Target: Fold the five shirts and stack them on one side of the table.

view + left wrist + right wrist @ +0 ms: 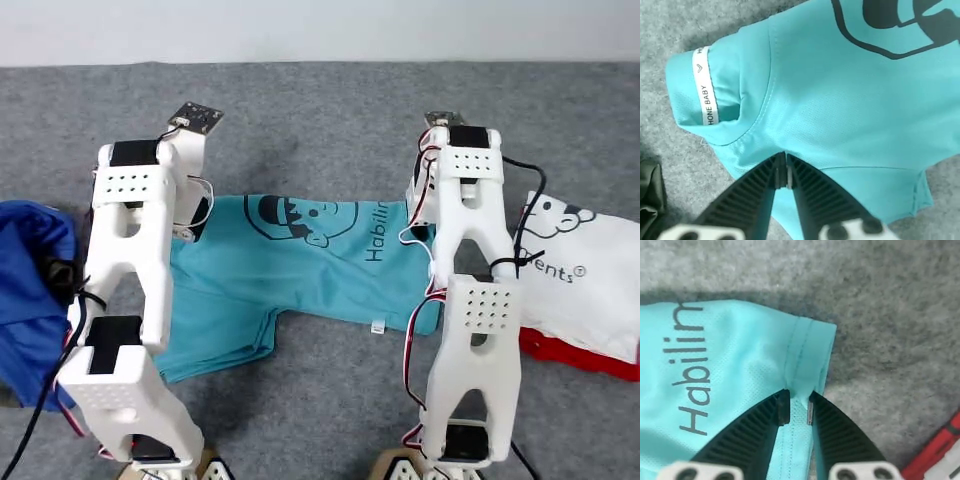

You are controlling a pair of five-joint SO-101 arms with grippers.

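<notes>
A teal shirt (300, 270) with a dark print lies across the grey felt table (330, 120), partly folded, one sleeve trailing toward the front. My left gripper (782, 172) is shut and empty above the teal shirt (850, 110) just beside its collar (705, 85), at the shirt's left end in the high view (193, 222). My right gripper (796, 410) is part open around the hem of the teal shirt (730, 355) near its corner, at the shirt's right end (425, 215).
A blue shirt (30, 290) lies bunched at the table's left edge, with a dark cloth (650, 197) beside it. A white printed shirt (580, 270) rests on a red shirt (585, 357) at the right. Bare felt stretches behind the arms.
</notes>
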